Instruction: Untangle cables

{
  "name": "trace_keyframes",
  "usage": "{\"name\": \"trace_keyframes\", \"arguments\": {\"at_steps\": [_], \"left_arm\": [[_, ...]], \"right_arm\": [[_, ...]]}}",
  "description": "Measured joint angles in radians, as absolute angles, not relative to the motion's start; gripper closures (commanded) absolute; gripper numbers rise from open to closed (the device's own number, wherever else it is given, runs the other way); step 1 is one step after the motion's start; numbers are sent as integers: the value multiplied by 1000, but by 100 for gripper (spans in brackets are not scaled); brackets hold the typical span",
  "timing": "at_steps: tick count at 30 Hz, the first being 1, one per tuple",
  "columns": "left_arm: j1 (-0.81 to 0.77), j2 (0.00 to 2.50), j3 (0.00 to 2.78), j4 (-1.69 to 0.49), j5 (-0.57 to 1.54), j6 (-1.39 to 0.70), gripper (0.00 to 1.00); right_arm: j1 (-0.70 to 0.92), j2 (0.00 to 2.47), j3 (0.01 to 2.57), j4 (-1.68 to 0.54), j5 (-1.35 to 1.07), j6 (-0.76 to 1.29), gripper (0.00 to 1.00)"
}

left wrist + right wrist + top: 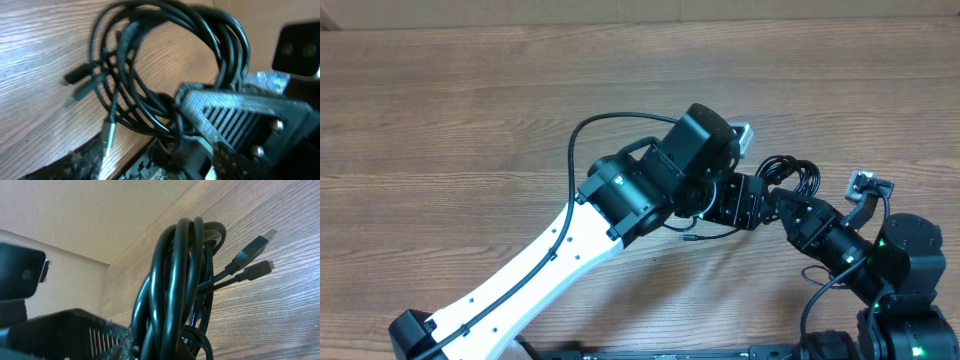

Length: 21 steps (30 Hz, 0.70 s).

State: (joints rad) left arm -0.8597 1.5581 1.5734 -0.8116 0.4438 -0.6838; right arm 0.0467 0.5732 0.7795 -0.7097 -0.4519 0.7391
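Observation:
The cables [798, 174] are a small black knotted bundle held above the wood table, right of centre. In the left wrist view the cables [150, 75] form looped strands with plug ends [75, 77] hanging above the wood. In the right wrist view the cables [180, 280] rise out of my right gripper [165, 347], which is shut on them. My right gripper [776, 196] meets my left gripper [745, 205] at the bundle's left side. My left gripper [165, 165] looks open, with one finger far off at the lower left. The right gripper's ribbed finger [235, 117] shows at the lower left of its view.
A loose plug end [690, 238] hangs under the left arm's wrist. The left arm's own thicker wire [582, 135] loops out over the table. The right arm's base [910, 270] stands at the lower right. A wall edge [75, 225] shows beyond the table.

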Motion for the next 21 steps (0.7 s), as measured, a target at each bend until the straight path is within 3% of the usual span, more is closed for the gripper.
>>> {"name": "trace_keyframes", "arguments": {"at_steps": [3, 11, 16, 21], "left_arm": [[-873, 1558, 1573, -813, 451, -670, 49], [-904, 1558, 1573, -816, 418, -651, 55], [-904, 1559, 1573, -816, 383, -649, 72], [-904, 1560, 1573, -816, 350, -652, 80]], "right_arm": [[47, 573, 780, -710, -452, 739, 96], [47, 573, 780, -699, -458, 764, 96], [47, 573, 780, -685, -483, 778, 96], [46, 575, 780, -675, -495, 785, 96]]}}
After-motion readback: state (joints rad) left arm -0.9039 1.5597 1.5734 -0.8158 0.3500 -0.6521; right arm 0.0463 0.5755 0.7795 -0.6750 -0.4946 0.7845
